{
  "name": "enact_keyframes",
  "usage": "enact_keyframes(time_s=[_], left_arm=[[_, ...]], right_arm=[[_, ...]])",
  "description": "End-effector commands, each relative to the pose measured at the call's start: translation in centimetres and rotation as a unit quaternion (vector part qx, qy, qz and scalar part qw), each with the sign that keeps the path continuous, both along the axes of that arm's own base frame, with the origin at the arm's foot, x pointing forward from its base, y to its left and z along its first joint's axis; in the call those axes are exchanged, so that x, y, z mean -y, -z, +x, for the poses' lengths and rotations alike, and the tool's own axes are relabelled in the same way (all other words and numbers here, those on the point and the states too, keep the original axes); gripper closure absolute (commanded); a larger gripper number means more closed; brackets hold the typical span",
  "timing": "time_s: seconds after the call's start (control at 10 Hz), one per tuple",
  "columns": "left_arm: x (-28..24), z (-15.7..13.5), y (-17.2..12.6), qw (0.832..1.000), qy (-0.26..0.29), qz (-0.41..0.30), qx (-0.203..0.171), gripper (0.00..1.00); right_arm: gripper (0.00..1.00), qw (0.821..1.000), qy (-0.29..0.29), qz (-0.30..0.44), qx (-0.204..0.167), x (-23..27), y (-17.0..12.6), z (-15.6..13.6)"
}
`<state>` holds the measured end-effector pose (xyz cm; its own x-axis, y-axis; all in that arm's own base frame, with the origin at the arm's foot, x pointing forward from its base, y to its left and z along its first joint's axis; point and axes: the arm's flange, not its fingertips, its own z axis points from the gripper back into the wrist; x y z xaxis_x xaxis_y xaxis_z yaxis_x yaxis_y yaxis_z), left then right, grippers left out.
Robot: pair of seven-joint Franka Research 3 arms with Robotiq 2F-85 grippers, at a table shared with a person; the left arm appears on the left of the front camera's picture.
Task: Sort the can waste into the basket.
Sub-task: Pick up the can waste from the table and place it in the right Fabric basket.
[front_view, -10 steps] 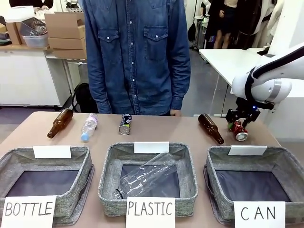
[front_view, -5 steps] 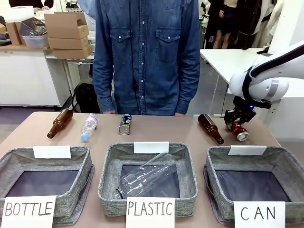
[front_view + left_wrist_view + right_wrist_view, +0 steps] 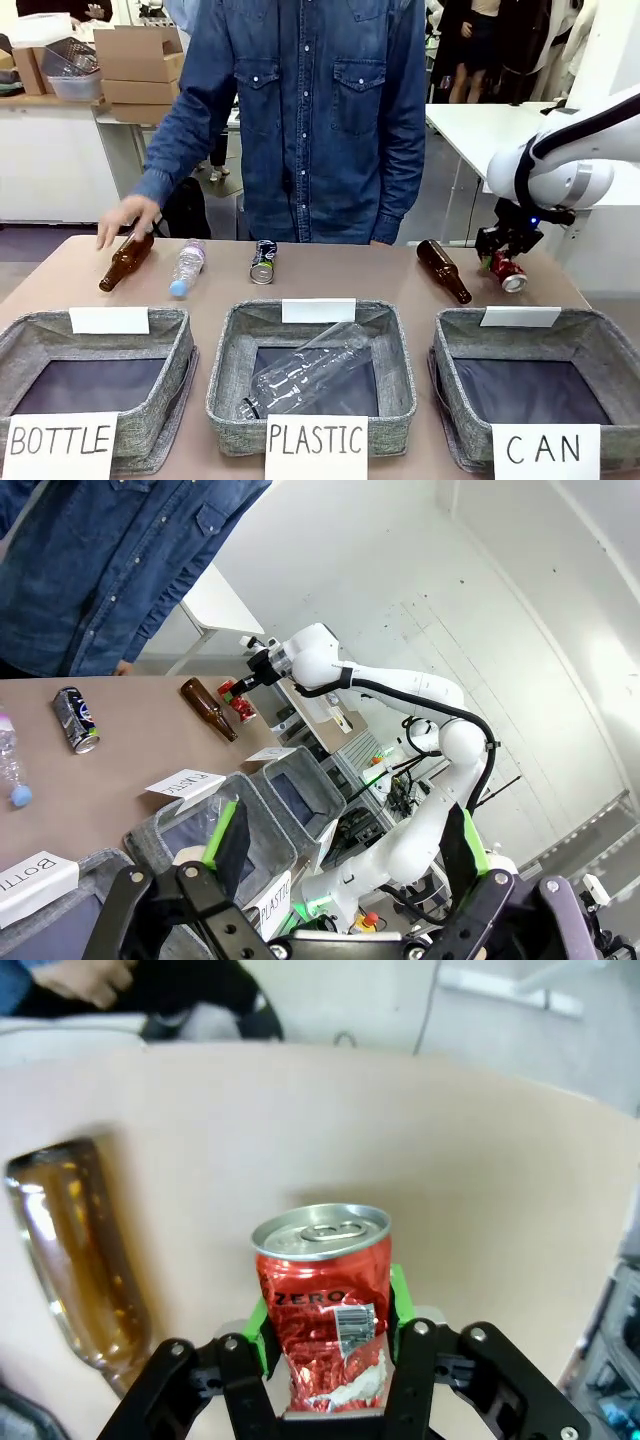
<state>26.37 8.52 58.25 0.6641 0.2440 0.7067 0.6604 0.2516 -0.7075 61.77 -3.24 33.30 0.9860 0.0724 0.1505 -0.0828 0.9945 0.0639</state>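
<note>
While the right gripper [image 3: 498,262] clamps the red can [image 3: 510,276], mid-right, transfer is in hand; next: release over CAN basket [image 3: 585,322], lower right.

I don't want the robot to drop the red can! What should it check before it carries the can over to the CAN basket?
1. Right end effector shut on the red can: ok, green pads press both sides.
2. Can held on its side: ok in the right wrist view.
3. Nearby brown bottle apart from the can: ok.
4. CAN basket ready, dark lining showing: ok.
5. Person's hand away from the path: ok, far over on the robot's left.
6. Can lifted high enough to pass the basket rim: cannot tell.
</note>
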Motion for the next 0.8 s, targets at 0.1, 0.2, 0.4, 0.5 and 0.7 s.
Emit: enact_keyframes(time_s=[0.1,0.2,0.4,0.5,0.7], left_arm=[[0.1,0.1,-0.3,1.000,0.003,-0.005,0.013,0.00],[0.1,0.1,-0.3,1.000,0.003,-0.005,0.013,0.00],[0.1,0.1,-0.3,1.000,0.003,-0.005,0.013,0.00],[0.1,0.1,-0.3,1.000,0.003,-0.005,0.013,0.00],[0.1,0.1,-0.3,1.000,0.003,-0.005,0.013,0.00]], right_arm=[[1.00,0.997,-0.067,0.038,0.025,0.9,-9.6,-6.6],[1.00,0.992,-0.103,0.065,0.021,0.9,-12.8,-10.6],[1.00,0.959,-0.258,0.117,0.027,0.2,-15.9,-17.1],[1.00,0.921,-0.365,0.136,0.024,-0.5,-16.2,-19.9],[1.00,0.818,-0.550,0.169,-0.027,-1.9,-15.7,-23.8]])
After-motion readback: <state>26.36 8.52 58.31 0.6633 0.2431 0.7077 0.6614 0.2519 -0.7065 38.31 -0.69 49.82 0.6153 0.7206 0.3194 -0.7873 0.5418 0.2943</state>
